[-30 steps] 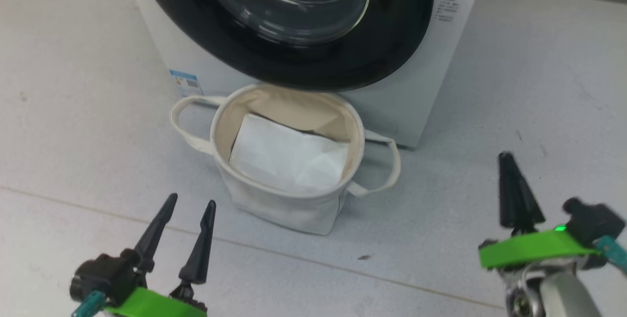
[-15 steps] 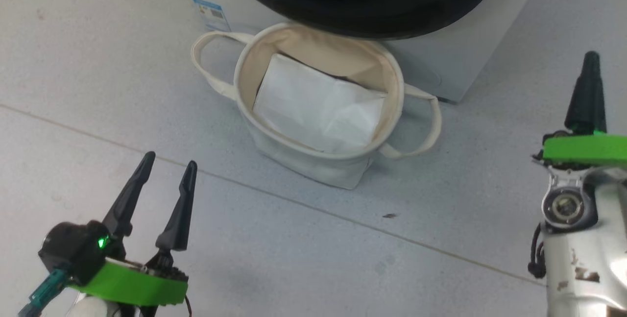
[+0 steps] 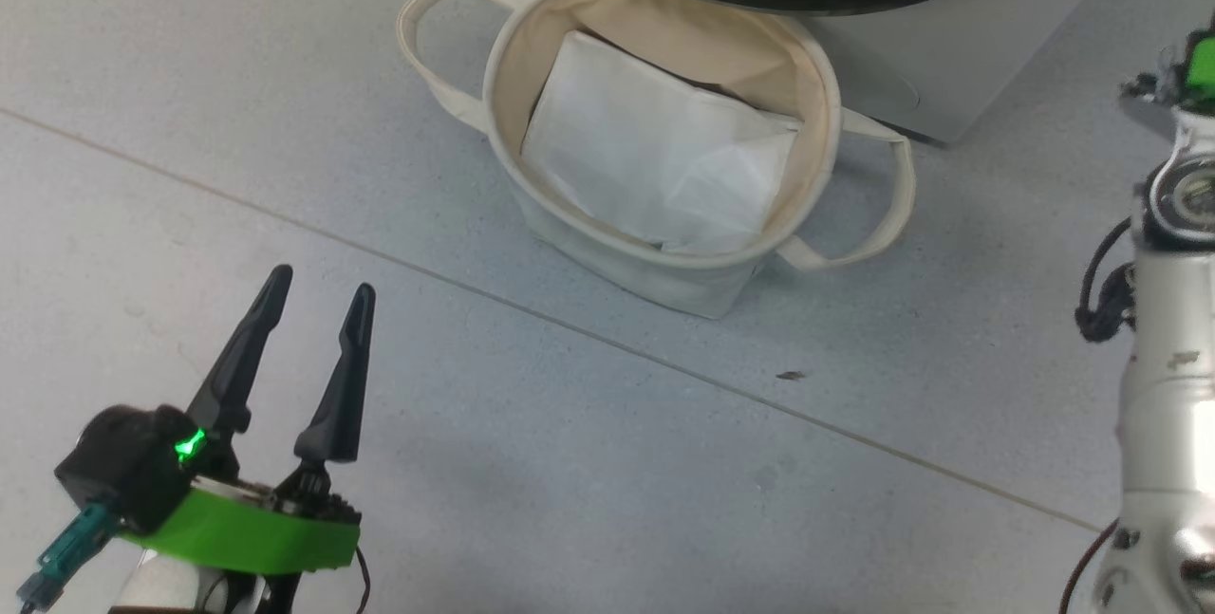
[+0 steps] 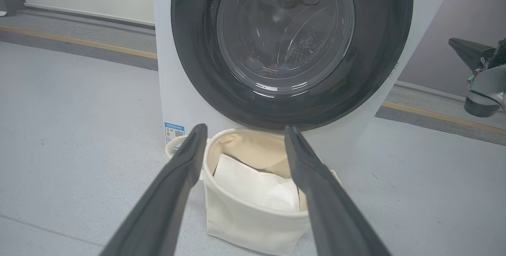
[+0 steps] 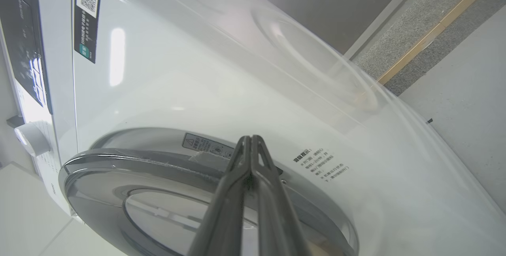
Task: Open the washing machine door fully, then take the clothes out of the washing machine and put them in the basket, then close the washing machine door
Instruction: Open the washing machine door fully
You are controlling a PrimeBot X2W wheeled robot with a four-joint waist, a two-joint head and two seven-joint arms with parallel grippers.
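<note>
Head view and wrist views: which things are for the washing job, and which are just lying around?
For the job: white front-loading washing machine; its round glossy black door with glass window; round cream canvas basket.

Just lying about: flat white sheet in the basket; small blue label sticker; small dark speck.

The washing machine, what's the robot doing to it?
The robot is getting ready to open the washing machine. Its right tool, pinched shut, points at the edge of the round black door, which looks closed. The left tool hangs open above the floor. The basket sits in front of the machine with a white sheet inside.
</note>
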